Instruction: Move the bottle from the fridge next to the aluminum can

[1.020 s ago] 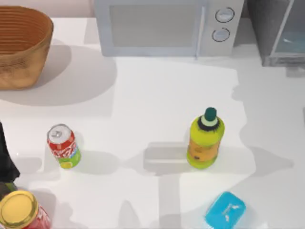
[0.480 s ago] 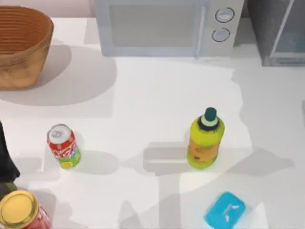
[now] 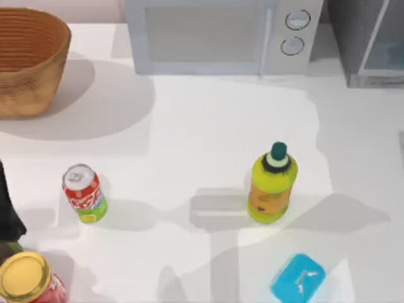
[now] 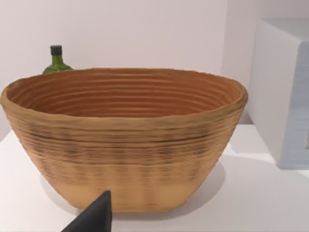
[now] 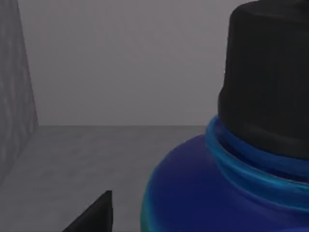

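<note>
The bottle, blue with a black screw cap, stands very close in the right wrist view inside the grey fridge. A dark tip of my right gripper shows just beside the bottle. In the top view the fridge is at the back right corner, with its glass-paned door partly seen. The aluminum can, red with a green base, stands upright at the front left. My left arm is parked at the left edge, and a tip of its gripper points at the basket.
A woven basket sits at the back left, with a green glass bottle behind it. A pale microwave stands at the back. A yellow-green bottle, a blue block and a gold-lidded red jar stand nearer the front.
The shadows on the table's right side have shifted a little. The fridge door's glass looks darker than a second ago. Nothing on the table has moved.
</note>
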Robot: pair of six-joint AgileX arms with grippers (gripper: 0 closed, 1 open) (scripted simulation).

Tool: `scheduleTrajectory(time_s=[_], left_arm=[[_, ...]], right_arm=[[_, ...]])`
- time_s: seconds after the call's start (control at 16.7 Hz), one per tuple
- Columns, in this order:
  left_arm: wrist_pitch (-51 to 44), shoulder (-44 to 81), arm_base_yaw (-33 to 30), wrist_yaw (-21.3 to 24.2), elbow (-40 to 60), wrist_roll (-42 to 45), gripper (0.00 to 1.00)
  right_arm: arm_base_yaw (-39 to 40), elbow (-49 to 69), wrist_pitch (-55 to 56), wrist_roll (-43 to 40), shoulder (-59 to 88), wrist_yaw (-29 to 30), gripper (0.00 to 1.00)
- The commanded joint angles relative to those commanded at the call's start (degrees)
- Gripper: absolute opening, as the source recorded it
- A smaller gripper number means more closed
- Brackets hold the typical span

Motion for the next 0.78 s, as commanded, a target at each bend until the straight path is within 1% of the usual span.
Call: scheduleTrajectory(time_s=[0.72, 0.78], left_arm=[[0.00, 0.00, 0.00, 0.00, 0.00, 0.00, 1.00], [0.00, 0.00, 0.00, 0.00, 0.00, 0.00, 1.00]], right_arm=[[0.00, 0.00, 0.00, 0.00, 0.00, 0.00, 0.02], [0.00, 0.00, 0.00, 0.00, 0.00, 0.00, 0.00]])
